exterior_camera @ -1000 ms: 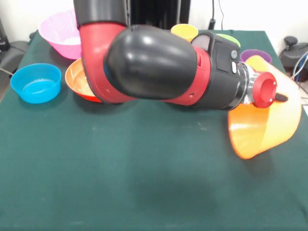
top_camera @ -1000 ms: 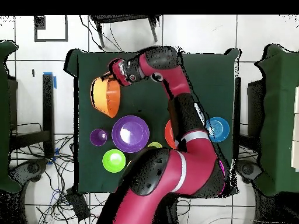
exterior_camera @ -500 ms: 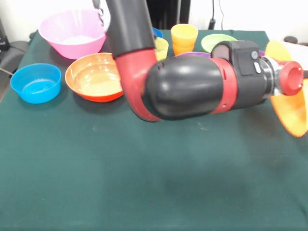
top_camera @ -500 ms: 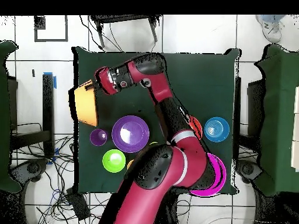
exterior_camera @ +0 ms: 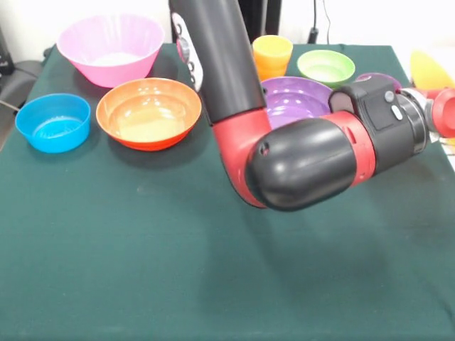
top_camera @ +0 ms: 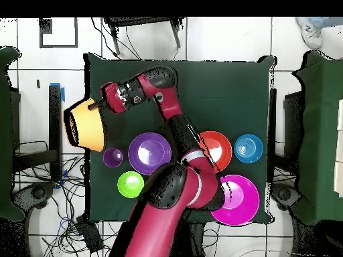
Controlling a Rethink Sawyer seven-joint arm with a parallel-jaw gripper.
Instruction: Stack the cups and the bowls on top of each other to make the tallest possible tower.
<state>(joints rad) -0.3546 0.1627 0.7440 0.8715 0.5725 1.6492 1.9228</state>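
Since the earlier frame, your claw [top_camera: 98,105] has swung outward, carrying the yellow-orange bowl [top_camera: 86,124] past the edge of the green table [top_camera: 228,94]. You cannot tell how its fingers stand, though the bowl hangs from it, tilted. Behind the claw, toward the robot's base, lie the purple bowl [top_camera: 149,153] and green bowl [top_camera: 130,183]. White tiled floor [top_camera: 228,40] surrounds the table.

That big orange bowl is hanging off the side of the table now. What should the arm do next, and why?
Probably swing back over the table and set the yellow-orange bowl down flat. In the overhead view the gripper holds it tilted, mostly past the table's edge. The purple bowl, the orange-red bowl and the rest sit apart on the cloth, so nothing is stacked yet, and this bowl would suit as a base.
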